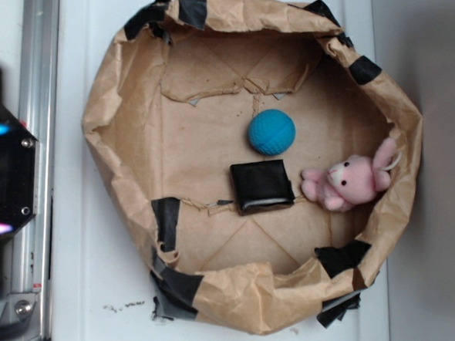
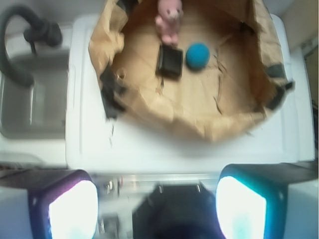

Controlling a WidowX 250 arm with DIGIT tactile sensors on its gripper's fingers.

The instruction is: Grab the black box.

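Approaching stage: black box not yet grasped.
Brown paper basin [image 1: 124, 95] holds the black box [image 1: 262, 186] on its floor, near blue ball [image 1: 272, 131] and pink plush rabbit [image 1: 350, 180]. My gripper [image 2: 157, 206] hangs well apart, jaws wide, empty; full approach, descent and closure remain.

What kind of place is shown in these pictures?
Probably a toy-kitchen robot test bench: a white counter beside a sink with a dark faucet, holding a taped paper bin of small objects.
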